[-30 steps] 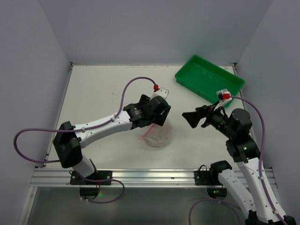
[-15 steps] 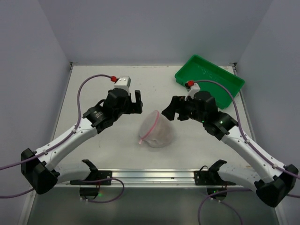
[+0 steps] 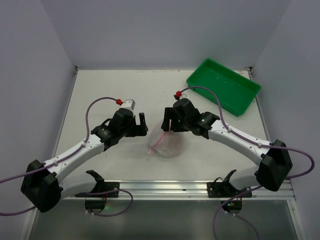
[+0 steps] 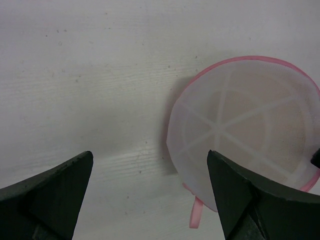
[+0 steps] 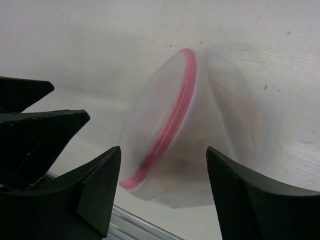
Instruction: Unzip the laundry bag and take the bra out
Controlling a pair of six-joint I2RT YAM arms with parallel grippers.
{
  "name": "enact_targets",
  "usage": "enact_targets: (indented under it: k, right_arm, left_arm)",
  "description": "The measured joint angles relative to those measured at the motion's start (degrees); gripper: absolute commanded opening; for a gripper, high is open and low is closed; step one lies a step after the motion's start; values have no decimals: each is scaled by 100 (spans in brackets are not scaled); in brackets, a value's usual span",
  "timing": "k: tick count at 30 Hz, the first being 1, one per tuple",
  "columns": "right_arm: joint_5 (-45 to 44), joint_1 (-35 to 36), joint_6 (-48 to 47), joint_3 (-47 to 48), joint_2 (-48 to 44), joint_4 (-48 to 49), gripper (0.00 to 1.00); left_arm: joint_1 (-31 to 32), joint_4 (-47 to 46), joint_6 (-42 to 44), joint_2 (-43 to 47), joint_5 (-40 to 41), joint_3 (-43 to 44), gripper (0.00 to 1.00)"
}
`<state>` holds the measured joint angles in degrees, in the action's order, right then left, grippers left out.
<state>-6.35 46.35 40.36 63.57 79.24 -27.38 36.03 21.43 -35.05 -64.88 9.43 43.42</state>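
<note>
The laundry bag point(image 3: 168, 141) is a small rounded white mesh pouch with a pink zip trim, lying on the white table between my two arms. In the left wrist view the laundry bag point(image 4: 245, 130) shows its round side and a pink loop point(image 4: 195, 218). In the right wrist view the bag point(image 5: 200, 130) shows its closed pink zip point(image 5: 172, 122). My left gripper point(image 3: 142, 124) is open just left of the bag. My right gripper point(image 3: 169, 119) is open above the bag's far edge. Its fingers point(image 5: 95, 195) straddle the bag without touching it. The bra is hidden inside.
A green plastic tray point(image 3: 223, 85) stands at the back right corner. The table's metal front rail point(image 3: 165, 187) runs along the near edge. Grey walls close in the left, back and right sides.
The right arm has swung in toward the bag. The left gripper moved down and left beside it. The right gripper moved left to hover over its far edge.
</note>
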Motion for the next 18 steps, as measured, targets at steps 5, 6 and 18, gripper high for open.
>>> enact_targets:
  k: [5,6,18]
  right_arm:
    - [39,-212,140,-501,85,203,48]
    - [116,-315,192,-678,61,319,45]
    - [1266,-1591,162,-2149,-293,1370,33]
  left_arm:
    - [-2,-334,-192,9,-264,-271,100]
    - [-2,-407,-234,-2,-326,-330,100]
    - [-2,-1534,-566,-625,-1189,-710,99]
